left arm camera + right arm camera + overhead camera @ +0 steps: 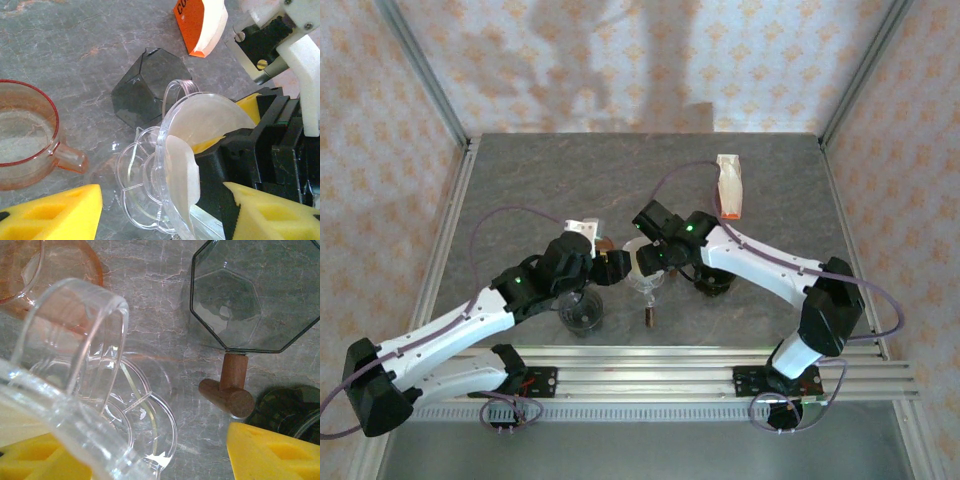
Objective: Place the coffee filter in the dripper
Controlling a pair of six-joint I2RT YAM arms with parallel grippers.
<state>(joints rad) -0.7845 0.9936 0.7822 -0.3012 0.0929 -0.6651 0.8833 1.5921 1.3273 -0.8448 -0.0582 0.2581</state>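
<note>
Coffee filter (200, 117), white paper, is already inside the clear dripper (137, 185), right in front of the left tool (162, 200) and up against the right tool (142, 445). One edge of it folds out over the near rim, so it's not seated flush. Dripper is upright, mouth facing up, flower-shaped base down, the pink cup (30, 170) out past the left tool's left finger. Left tool: yellow fingers wide, nothing pinched, and the dripper's lower edge sits in the gap between them. Right tool: also wide, dripper rim against one finger, the other finger apart from it with bare bench (190, 440) between. That reads as propping the dripper for loading, not a clamp; my judgement. Dark octagonal glass (255, 295) and wooden stub (232, 390) are ahead of the right tool's free finger. Orange-and-white packet (200, 25) lies beyond the left tool; print reads "CO", rest cut off. No other text legible. Task looks nearly done: filter needs pressing flush.
</note>
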